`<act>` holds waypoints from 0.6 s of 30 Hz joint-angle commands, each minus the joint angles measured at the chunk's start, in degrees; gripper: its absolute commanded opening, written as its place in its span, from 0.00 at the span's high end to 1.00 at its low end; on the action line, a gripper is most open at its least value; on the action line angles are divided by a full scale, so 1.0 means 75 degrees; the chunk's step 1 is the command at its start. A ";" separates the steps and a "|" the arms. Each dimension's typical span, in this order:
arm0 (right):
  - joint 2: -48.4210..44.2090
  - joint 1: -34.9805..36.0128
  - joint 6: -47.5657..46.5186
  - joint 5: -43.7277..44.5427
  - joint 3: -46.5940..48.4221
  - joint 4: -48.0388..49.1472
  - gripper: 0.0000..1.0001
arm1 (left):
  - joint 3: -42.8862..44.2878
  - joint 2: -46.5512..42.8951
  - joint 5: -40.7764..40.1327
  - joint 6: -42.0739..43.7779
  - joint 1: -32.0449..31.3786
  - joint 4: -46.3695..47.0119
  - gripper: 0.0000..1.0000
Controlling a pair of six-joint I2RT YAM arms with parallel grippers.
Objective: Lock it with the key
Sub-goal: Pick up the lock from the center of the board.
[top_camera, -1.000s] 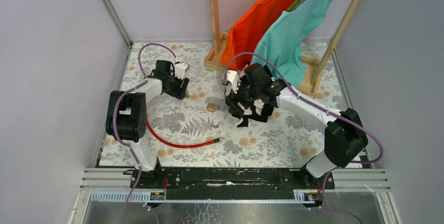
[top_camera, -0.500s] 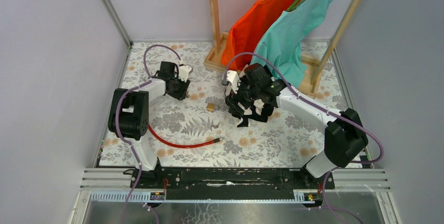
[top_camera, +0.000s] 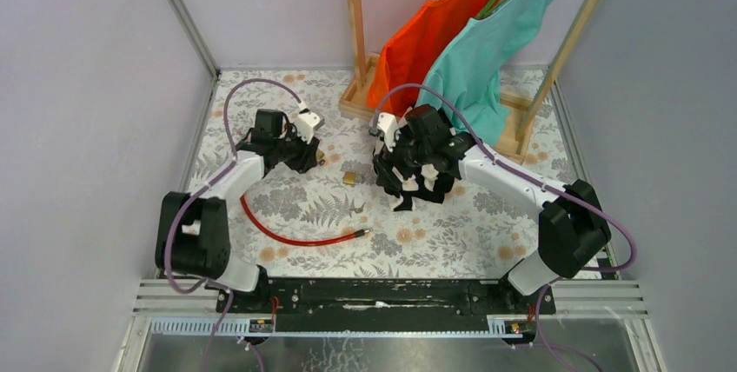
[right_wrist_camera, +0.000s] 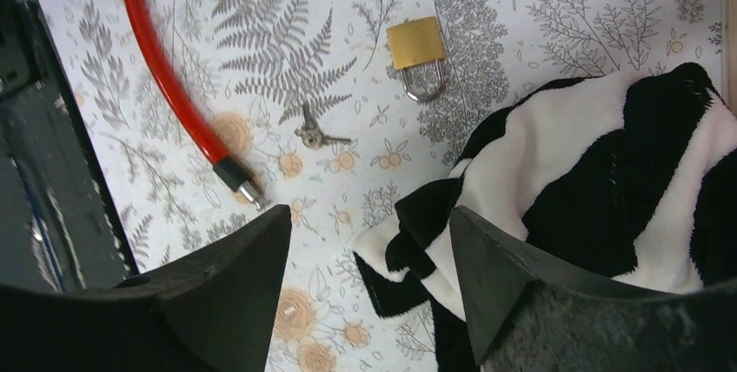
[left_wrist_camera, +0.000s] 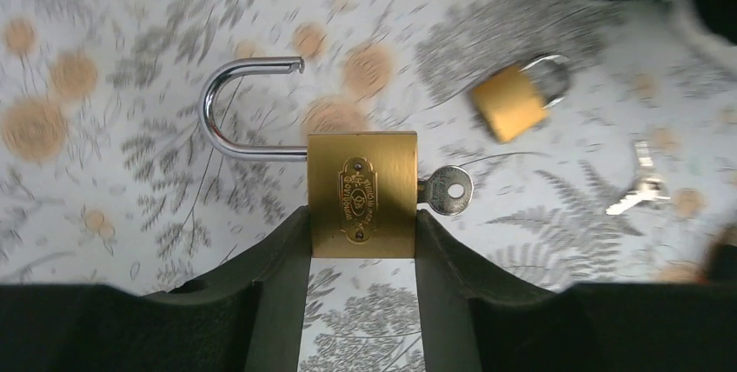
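Place: robot test cell in a lab
Enclosure: plain grey walls (top_camera: pixel 87 129) held by metal posts (top_camera: pixel 181 14)
Fixtures: left arm (top_camera: pixel 230 176) and right arm (top_camera: pixel 508 176) bolted to a black rail (top_camera: pixel 382 295); purple cables (top_camera: pixel 252 83) loose
Props: flowered table cover (top_camera: pixel 434 233); wooden clothes rack (top_camera: pixel 355 24) with orange shirt (top_camera: pixel 426 37) and teal shirt (top_camera: pixel 482 50)

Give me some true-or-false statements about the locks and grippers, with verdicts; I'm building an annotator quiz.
1. The left gripper clamps the big padlock by its brass body. True.
2. The big padlock's shackle is shut. False: it stands open.
3. A key sits in the big padlock. True.
4. The small padlock is held too. False: it lies loose, shackle closed.
5. The right gripper grips the red cable. False: its jaws are open, and the cable lies apart.
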 commanded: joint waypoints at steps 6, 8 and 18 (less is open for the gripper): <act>0.0029 -0.0021 0.2184 0.0023 0.0384 0.1005 0.26 | -0.0218 -0.2030 0.1248 0.0241 -0.1269 0.0980 1.00; 0.0077 -0.0021 0.2265 -0.0157 0.0588 0.0908 0.26 | -0.0270 -0.2279 0.1267 0.0115 -0.1507 0.1196 1.00; 0.0393 -0.0044 0.2547 -0.0413 0.1400 0.0635 0.30 | -0.0488 -0.2481 0.1246 -0.0686 -0.2204 0.2120 1.00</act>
